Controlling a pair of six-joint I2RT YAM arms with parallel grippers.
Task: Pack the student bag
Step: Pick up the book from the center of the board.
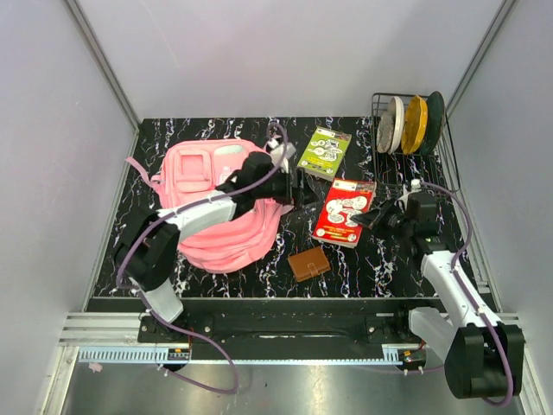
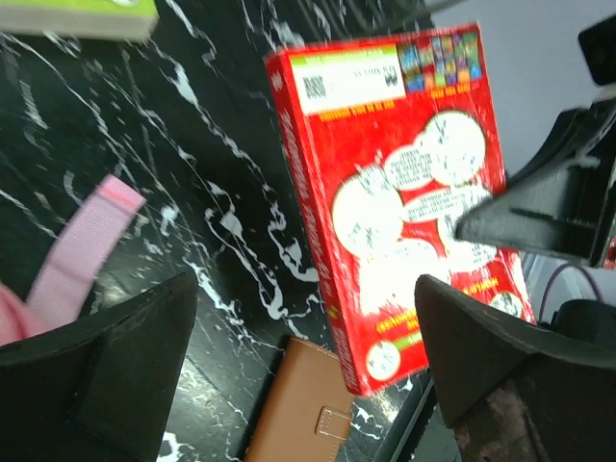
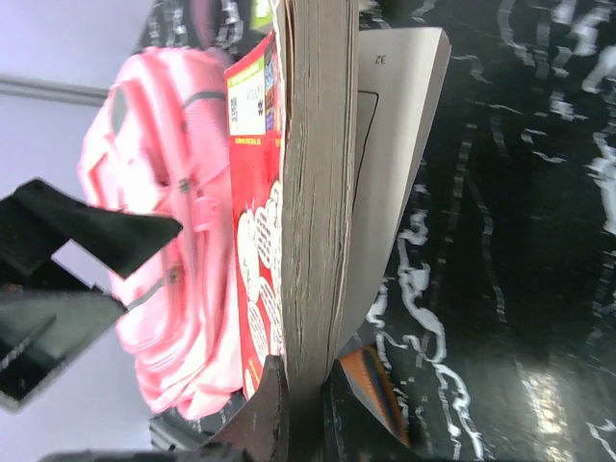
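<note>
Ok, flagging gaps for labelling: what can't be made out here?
- student bag, zip: top view, left arm lies across it.
- red book, print: left wrist view, glare.
- green book: left wrist view, top edge cuts it.
- brown wallet: left wrist view, bottom edge cuts it.

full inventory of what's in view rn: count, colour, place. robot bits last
student bag: 1, pink, left half of the table, partly under the left arm
green book: 1, green, back centre, right of the bag
red book: 1, red, right of centre, its edge in the right claw
wallet: 1, brown, front centre
wire rack: 1, dark, back right corner
discs: 3, white, yellow, dark green, standing on edge in the rack
table: 1, black with white veins
left claw: 1, black, open and empty, above the table between bag and red book
right claw: 1, black, shut on the red book's page edge
</note>
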